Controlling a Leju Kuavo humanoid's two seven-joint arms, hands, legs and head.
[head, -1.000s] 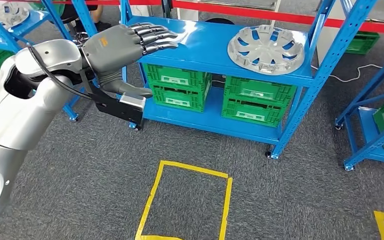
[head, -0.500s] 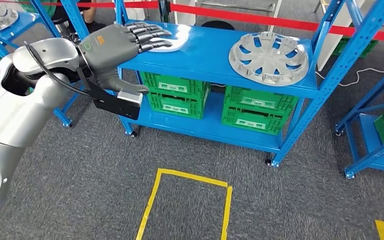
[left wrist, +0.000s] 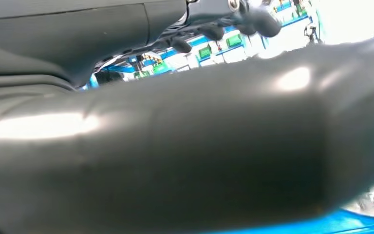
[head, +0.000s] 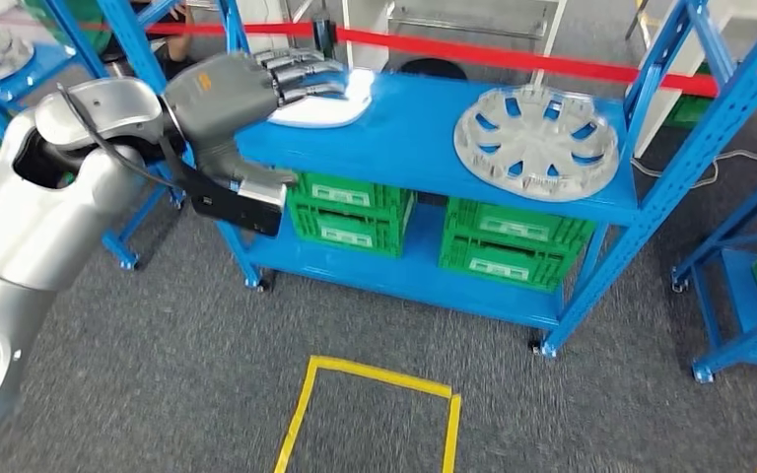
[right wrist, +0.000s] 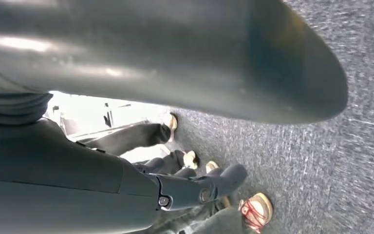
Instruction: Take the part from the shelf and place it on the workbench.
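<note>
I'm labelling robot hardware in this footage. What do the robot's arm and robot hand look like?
The left arm has a glossy silver, rounded shell with a black cable looping along it. The left robot hand is matte dark grey with a small orange marking on its back, darker segmented metallic fingers and a black wrist block. The right robot hand shows a thick grey thumb.

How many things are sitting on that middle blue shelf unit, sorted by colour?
Silver wheel cover: 1
White part, under the left robot hand: 1
Green crates, lower level: 4
Total: 6
</note>
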